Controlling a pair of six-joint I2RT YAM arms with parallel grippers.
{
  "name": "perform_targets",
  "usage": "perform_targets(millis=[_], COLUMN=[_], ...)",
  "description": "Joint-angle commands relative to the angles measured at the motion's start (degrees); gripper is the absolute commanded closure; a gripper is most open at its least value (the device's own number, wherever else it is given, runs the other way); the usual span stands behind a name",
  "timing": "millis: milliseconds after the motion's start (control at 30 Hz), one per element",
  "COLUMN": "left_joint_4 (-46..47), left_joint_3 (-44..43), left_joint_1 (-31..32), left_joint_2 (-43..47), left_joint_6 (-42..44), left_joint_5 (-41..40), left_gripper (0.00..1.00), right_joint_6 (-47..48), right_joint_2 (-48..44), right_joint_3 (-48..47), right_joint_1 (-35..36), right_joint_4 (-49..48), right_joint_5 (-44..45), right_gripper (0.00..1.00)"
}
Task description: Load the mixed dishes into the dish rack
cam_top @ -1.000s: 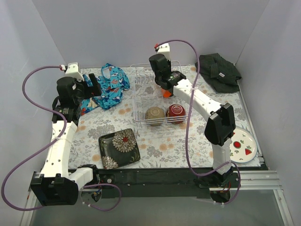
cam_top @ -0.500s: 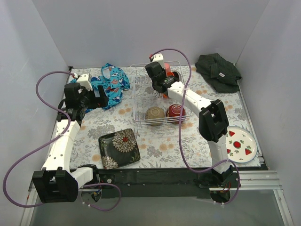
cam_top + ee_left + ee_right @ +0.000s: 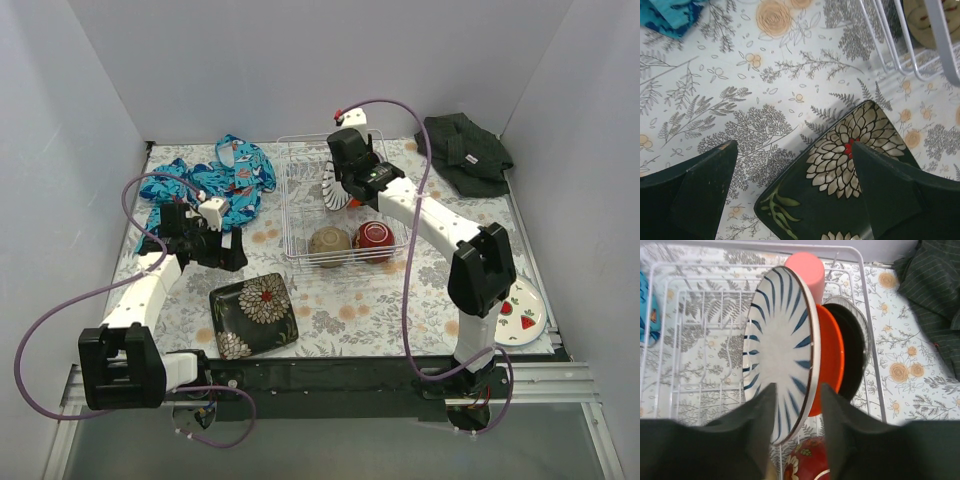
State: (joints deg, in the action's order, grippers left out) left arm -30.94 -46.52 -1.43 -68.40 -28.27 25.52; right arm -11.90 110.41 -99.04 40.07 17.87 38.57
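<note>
Right gripper point(image 3: 797, 386): the fingers straddle the lower rim of the round black-striped white plate point(image 3: 777, 355). The rim is merely bracketed, not pinched. The plate stands on edge in the white wire dish rack point(image 3: 287, 215) at the middle of the far edge. It is leaned on a round orange plate point(image 3: 832, 360), with a black dish point(image 3: 852, 355) behind and a pink cup point(image 3: 807, 267) at the rack's far side. A cream bowl point(image 3: 328, 240) and a dark red bowl point(image 3: 375, 236) are lodged at the rack's near side.

Left gripper point(image 3: 794, 146): the jaws are spread wide and empty, held over the far corner of the dark square flower-printed plate point(image 3: 850, 175). This plate lies flat by the near edge, left of centre.

The round watermelon-print white plate point(image 3: 520, 305) lies at the near right corner.

Handling: the square plate is judged glazed ceramic, so stiff, brittle and slippery. A hold across the upturned lip at a corner is advised, one finger slid beneath.
</note>
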Motion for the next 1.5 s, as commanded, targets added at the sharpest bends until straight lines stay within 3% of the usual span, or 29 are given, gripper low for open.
perform_targets(millis=[0, 200, 433, 567, 800, 867, 967, 1033, 1067, 1200, 1300, 1467], left_joint_4=[-3.2, -4.1, -10.2, -9.7, -11.3, -11.3, -13.2, -15.7, -16.3, -18.3, -20.3, -24.9], left_joint_3=[0.7, 0.6, 1.6, 2.9, 3.6, 3.8, 1.7, 0.0, -1.4, -3.8, -4.1, -2.7], left_joint_1=[-0.2, -0.2, -0.7, -0.7, -0.7, -0.8, -0.7, -0.7, -0.8, -0.9, -1.0, -1.1], left_joint_2=[-0.8, -1.6, -3.4, -5.7, -10.6, -12.4, -16.0, -17.4, -17.2, -11.2, -3.0, 6.8], left_joint_6=[7.0, 7.7, 18.7, 22.5, 31.4, 33.2, 36.2, 38.1, 38.6, 40.5, 45.5, 52.3], left_joint_5=[4.9, 4.6, 2.0, 0.3, 2.3, 2.5, 3.4, 5.1, 5.9, 7.0, 5.6, 4.3], left_gripper=[0.02, 0.02, 0.06, 0.13, 0.36, 0.47, 0.76, 0.88, 0.98, 1.00, 1.00, 1.00], right_joint_6=[0.2, 0.7, 6.4, 6.6, 8.8, 9.5, 10.9, 10.9, 10.8, 11.7, 16.4, 15.2], right_joint_2=[-6.1, -7.3, -14.0, -17.5, -21.5, -21.6, -20.8, -19.2, -18.5, -15.1, -12.6, -8.6], right_joint_3=[2.3, 2.3, 9.2, 14.0, 19.1, 19.6, 19.2, 18.0, 16.9, 14.4, 12.1, 9.1], right_joint_1=[-0.3, -0.3, -0.3, -0.3, -0.3, -0.3, -0.3, -0.4, -0.5, -0.5, -0.6, -0.5], right_joint_4=[-3.3, -2.2, -1.7, -1.7, -2.7, -2.8, -2.4, -1.4, -1.1, -1.1, -0.8, -1.5], right_joint_5=[-1.8, -6.8, -29.1, -30.5, -31.3, -33.1, -38.6, -44.8, -46.6, -56.9, -71.2, -76.0], right_gripper=[0.43, 0.39, 0.40, 0.40, 0.39, 0.39, 0.38, 0.38, 0.31, 0.28, 0.26, 0.28])
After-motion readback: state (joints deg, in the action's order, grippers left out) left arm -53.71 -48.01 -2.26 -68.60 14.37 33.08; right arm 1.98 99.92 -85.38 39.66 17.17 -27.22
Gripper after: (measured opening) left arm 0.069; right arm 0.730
